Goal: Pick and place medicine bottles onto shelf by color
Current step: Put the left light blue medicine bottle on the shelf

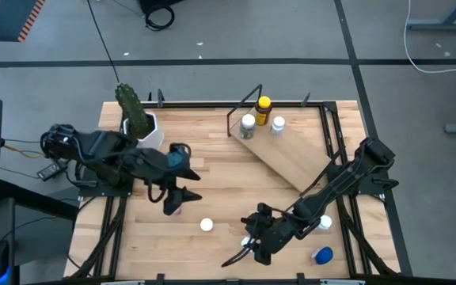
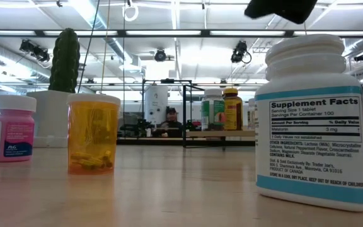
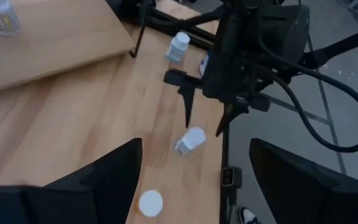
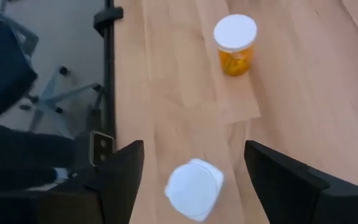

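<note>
Hovering over white-capped bottle (image 4: 194, 190), right gripper (image 1: 252, 247) jaws spread, nothing grasped. Left gripper (image 1: 177, 202) also spread, empty, near pink-capped bottle (image 2: 13, 128). 3 bottles on shelf (image 1: 291, 158).

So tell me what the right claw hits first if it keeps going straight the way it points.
Most likely the white-capped bottle sitting between the open right claw's fingers, directly ahead on the table. Depth is hard to judge, so contact is not certain.
</note>
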Tool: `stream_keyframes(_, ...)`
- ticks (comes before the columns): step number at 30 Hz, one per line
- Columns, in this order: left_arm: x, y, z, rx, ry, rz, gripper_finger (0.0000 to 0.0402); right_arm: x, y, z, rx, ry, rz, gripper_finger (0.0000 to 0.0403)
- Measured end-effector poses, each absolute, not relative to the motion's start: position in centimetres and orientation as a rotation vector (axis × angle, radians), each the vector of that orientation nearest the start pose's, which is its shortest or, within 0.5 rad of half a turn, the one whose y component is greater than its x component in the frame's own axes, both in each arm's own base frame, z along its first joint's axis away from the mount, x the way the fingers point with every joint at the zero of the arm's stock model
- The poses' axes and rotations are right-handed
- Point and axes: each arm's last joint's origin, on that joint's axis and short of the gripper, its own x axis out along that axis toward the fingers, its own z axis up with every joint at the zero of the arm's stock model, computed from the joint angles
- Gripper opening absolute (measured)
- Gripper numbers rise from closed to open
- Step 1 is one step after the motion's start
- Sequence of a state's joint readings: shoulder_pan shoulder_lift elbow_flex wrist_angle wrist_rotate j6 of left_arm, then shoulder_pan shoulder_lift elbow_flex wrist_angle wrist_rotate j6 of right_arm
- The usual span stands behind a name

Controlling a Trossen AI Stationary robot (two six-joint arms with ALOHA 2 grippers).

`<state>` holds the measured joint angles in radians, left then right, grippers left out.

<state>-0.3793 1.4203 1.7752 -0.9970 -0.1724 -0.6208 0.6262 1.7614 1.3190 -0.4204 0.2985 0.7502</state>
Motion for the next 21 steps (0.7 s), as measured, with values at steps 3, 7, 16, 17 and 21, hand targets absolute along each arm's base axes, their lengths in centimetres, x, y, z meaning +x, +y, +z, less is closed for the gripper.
stream_keyframes(3,25.3,-10.2,44.3,-0.440,0.677,-0.005,0.0302,31.3,21.6,23.4,0.267,0.850,0.016,0.0302)
stream_keyframes(7,25.6,-11.3,43.9,-0.436,0.697,-0.016,0.0302,31.3,21.7,22.6,0.249,0.889,0.012,0.0327)
stream_keyframes(16,25.6,-12.4,43.5,-0.437,0.710,-0.020,0.0302,32.0,23.0,19.5,0.222,0.967,0.068,0.0358)
stream_keyframes(17,25.6,-12.5,43.5,-0.433,0.709,-0.018,0.0302,31.9,23.3,19.3,0.218,0.973,0.070,0.0358)
stream_keyframes(21,25.4,-12.9,43.4,-0.421,0.708,-0.017,0.0302,31.7,23.6,18.6,0.208,0.994,0.057,0.0353)
